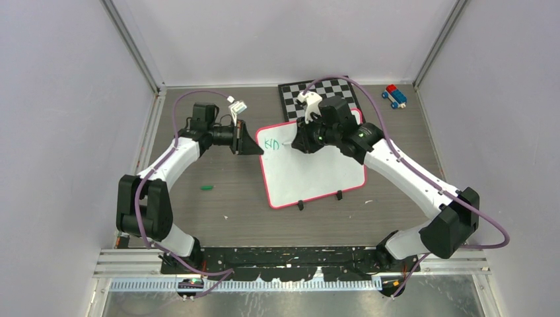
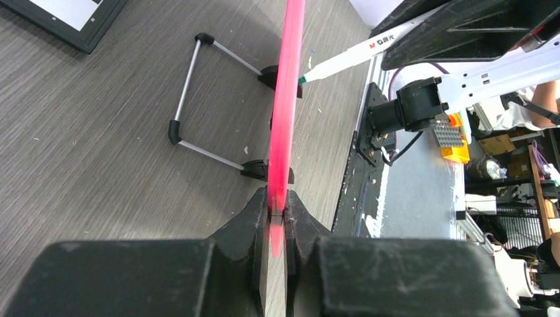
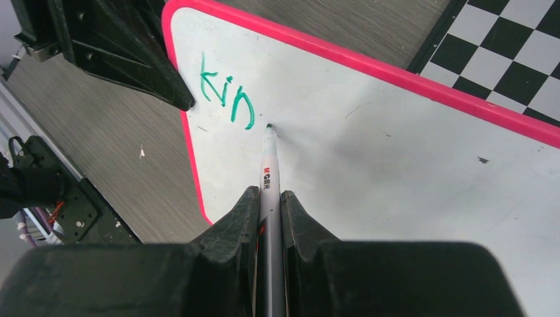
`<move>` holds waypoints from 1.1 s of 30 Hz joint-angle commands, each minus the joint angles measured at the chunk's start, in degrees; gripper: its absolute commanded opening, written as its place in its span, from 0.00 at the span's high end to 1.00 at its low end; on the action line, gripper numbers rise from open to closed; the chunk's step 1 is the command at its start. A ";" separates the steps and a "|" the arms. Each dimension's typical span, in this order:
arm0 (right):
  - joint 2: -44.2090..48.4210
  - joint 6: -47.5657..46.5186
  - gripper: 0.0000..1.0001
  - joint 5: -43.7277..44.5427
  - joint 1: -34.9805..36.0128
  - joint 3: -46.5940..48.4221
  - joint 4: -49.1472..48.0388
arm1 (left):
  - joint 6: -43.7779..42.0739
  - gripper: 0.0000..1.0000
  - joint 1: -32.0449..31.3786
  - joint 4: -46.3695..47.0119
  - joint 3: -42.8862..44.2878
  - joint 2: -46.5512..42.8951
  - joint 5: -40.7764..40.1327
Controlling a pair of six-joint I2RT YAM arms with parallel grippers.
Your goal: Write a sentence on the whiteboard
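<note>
You have only "kin" of the sentence point(image 3: 228, 98) down, upper left of the whiteboard point(image 1: 310, 172) at centre frame; most is left to write. Your left jaws clamp its frame edge, right jaws grip the marker point(image 3: 269, 175).

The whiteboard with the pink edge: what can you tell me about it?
The whiteboard is glossy white with a thin pink frame and rounded corners, propped on a wire stand with black feet. Green letters reading "kin" sit at its top left. The left gripper pinches its edge; a marker tip touches it.
</note>
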State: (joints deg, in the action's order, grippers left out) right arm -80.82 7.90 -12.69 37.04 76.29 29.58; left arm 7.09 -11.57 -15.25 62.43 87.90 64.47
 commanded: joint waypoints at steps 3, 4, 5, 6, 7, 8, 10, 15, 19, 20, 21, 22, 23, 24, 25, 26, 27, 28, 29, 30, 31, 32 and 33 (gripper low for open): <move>-0.54 -0.78 1.00 3.54 0.40 2.96 -1.81 | 0.47 1.00 -0.16 1.76 0.01 -0.19 1.65; -0.70 -0.78 1.00 3.69 0.35 3.07 -1.91 | 0.47 1.00 -0.12 1.77 -0.03 -0.25 1.72; -0.86 -0.74 1.00 3.86 0.39 3.21 -2.10 | 0.47 1.00 -0.12 1.79 -0.08 -0.19 1.73; -1.10 -0.82 1.00 3.93 0.42 3.32 -2.15 | 0.41 1.00 -0.12 1.73 -0.10 -0.14 1.79; -1.31 -0.81 1.00 3.95 0.41 3.61 -2.14 | 0.38 1.00 -0.13 1.75 -0.06 -0.14 1.88; -1.54 -0.73 1.00 3.98 0.44 3.80 -2.28 | 0.38 1.00 -0.16 1.79 -0.10 -0.13 1.91; -1.98 -0.85 1.00 3.91 0.67 4.21 -2.36 | 0.29 1.00 -0.15 1.74 -0.03 -0.16 1.97; -2.92 -1.37 1.00 3.79 1.64 4.59 -1.91 | 0.12 1.00 -0.12 1.79 -0.12 -0.17 1.98; -2.65 -1.72 1.00 4.52 1.74 3.32 -1.80 | -0.13 1.00 -0.12 1.47 -0.05 -0.10 1.92; -2.47 -1.82 1.00 4.71 1.73 2.87 -1.74 | -0.21 1.00 -0.13 1.43 -0.06 -0.16 1.89; -2.24 -1.90 1.00 4.77 1.72 2.60 -1.70 | -0.28 1.00 -0.12 1.33 -0.07 -0.13 1.89; -2.00 -2.06 1.00 4.80 1.72 2.25 -1.60 | -0.32 1.00 -0.12 1.24 -0.11 -0.11 1.89; -1.84 -2.16 1.00 4.92 1.66 1.99 -1.51 | -0.36 1.00 -0.14 1.19 -0.09 -0.11 1.91; -1.53 -2.25 1.00 5.02 1.71 1.75 -1.39 | -0.41 1.00 -0.12 1.26 -0.04 -0.04 1.89; -1.32 -2.37 1.00 5.16 1.72 1.51 -1.30 | -0.41 1.00 -0.12 1.19 0.04 0.07 1.95; -1.20 -2.56 1.00 5.33 1.69 1.35 -1.14 | -0.41 1.00 -0.14 1.23 0.04 0.12 2.03; -1.05 -2.61 1.00 5.39 1.69 1.22 -0.92 | -0.41 1.00 -0.12 1.21 -0.01 0.15 2.03; -0.89 -2.69 1.00 5.35 1.67 1.06 -0.78 | -0.41 1.00 -0.14 1.19 0.02 0.13 1.98; -0.84 -2.86 1.00 5.38 1.66 0.85 -0.59 | -0.40 1.00 -0.12 1.23 0.08 0.24 1.98; -0.68 -2.96 1.00 5.43 1.67 0.76 -0.47 | -0.41 1.00 -0.12 1.27 0.08 0.24 1.98; -0.61 -3.14 1.00 5.51 1.65 0.76 -0.24 | -0.41 1.00 -0.12 1.19 -0.01 0.18 2.09; -0.58 -3.35 1.00 5.62 1.69 0.76 -0.16 | -0.41 1.00 -0.12 1.19 0.05 0.25 2.07; -0.54 -3.60 1.00 5.79 1.61 0.76 -0.12 | -0.41 1.00 -0.12 1.14 0.04 0.24 2.07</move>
State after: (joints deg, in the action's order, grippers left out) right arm -83.09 6.13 -9.93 38.79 77.52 29.65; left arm 6.94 -11.51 -15.25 62.37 88.38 64.03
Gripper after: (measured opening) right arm 0.193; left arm 0.102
